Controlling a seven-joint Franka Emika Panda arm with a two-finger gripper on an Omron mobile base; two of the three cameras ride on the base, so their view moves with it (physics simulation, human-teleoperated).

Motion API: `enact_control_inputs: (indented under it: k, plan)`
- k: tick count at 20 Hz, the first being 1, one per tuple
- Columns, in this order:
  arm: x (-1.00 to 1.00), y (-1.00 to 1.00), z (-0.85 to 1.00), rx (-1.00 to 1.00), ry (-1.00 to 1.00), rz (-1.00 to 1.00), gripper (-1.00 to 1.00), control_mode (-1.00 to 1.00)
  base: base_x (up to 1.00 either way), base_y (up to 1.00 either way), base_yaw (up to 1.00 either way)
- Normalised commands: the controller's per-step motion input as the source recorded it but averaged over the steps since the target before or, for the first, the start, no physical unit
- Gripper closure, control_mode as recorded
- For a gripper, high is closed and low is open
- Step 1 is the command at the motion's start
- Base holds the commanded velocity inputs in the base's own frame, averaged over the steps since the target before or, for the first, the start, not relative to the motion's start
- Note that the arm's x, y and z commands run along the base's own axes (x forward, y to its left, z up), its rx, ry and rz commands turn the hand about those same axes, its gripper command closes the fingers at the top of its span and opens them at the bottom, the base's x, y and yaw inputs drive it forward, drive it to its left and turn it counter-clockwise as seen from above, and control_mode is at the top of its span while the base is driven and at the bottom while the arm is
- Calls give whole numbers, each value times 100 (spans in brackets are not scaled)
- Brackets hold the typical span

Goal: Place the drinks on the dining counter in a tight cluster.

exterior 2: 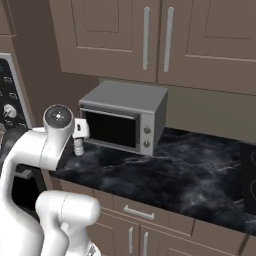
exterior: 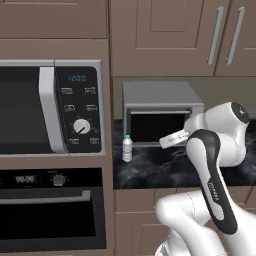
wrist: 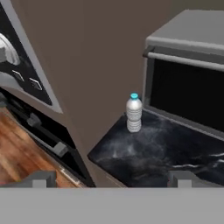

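Black marble counter (exterior: 165, 172) carried a grey toaster oven (exterior: 160, 112), and the water bottle (exterior: 127, 148) stood upright at the counter's left end, just left of that oven, blue cap up, long axis vertical. Gripper (wrist: 109, 180) hung near with fingers spread wide, gripping nothing. By my read nothing was clustered yet: the bottle remained to be grasped and carried to the dining counter.

clear plastic water bottle (wrist: 134, 113), glossy (veined) marble counter (wrist: 148, 157)
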Motion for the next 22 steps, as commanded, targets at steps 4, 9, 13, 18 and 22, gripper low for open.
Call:
enact_control_inputs:
  k: [4, 9, 13, 18, 22]
  plan:
    - [50, 0, -41, 20, -4, 8, -100, -100, 0, 0, 0]
    - [91, -3, -27, 10, 0, 16, -100, -100, 0, 0, 0]
    - [72, -18, -7, 1, 0, 25, -100, -100, 0, 0, 0]
    - [4, -24, 0, 0, -24, 28, -100, -100, 0, 0, 0]
    - [0, -2, -7, 0, -38, 20, -100, -100, 0, 0, 0]
